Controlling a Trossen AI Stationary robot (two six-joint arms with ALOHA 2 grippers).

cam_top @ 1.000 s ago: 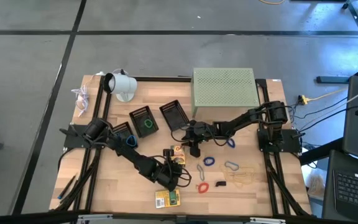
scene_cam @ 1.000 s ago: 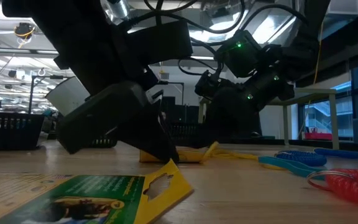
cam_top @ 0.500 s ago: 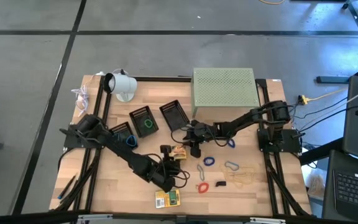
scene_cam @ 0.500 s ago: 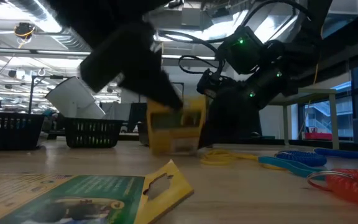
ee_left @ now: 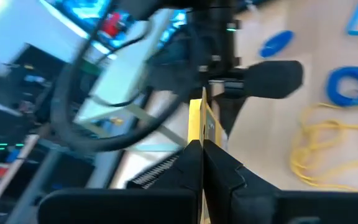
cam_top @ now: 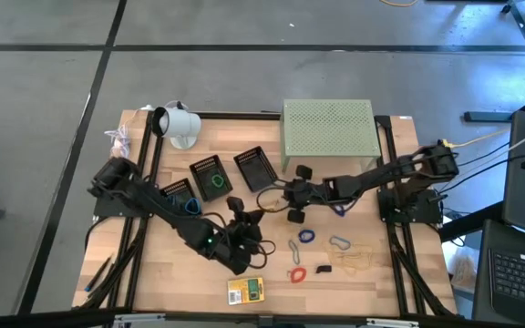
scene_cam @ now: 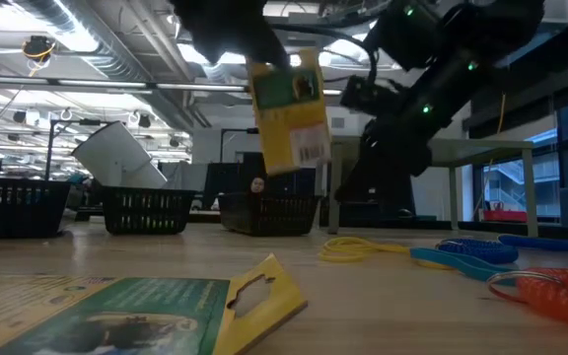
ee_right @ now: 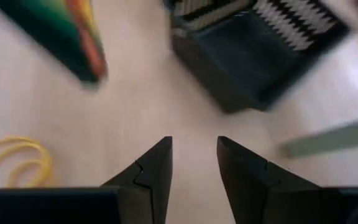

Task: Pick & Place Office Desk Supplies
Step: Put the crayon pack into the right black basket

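Note:
My left gripper (cam_top: 238, 211) is shut on a yellow printed packet (scene_cam: 289, 108), which hangs high above the table's middle. A second yellow packet (cam_top: 246, 291) lies flat by the near edge. My right gripper (cam_top: 297, 193) hovers open just to the right of the held packet, with nothing between its fingers (ee_right: 194, 146). A blue rubber band (cam_top: 306, 237), a red one (cam_top: 296, 273), tan ones (cam_top: 358, 260), a metal clip (cam_top: 338, 243) and a black binder clip (cam_top: 324, 270) lie on the wood at the near right. My left gripper pinches the packet between its two fingers at the thin upper edge (ee_left: 202, 121), seen edge-on in the left wrist view. The fingers come from the table's left, slanting slightly down. The packet hangs below them, a little tilted and lifted clear of the table (scene_cam: 304, 163).
Three black baskets (cam_top: 211, 176) (cam_top: 254, 168) (cam_top: 179, 194) stand left of centre; one holds a green band, one a blue band. Behind them is the pale green perforated stand (cam_top: 328, 128). A white cup-like object (cam_top: 179, 123) sits at the far left.
My left gripper has risen from the table with the yellow packet and tipped from pointing down toward level. The packet lay on the wood, stood up, and now hangs clear. My right gripper has also risen, still open.

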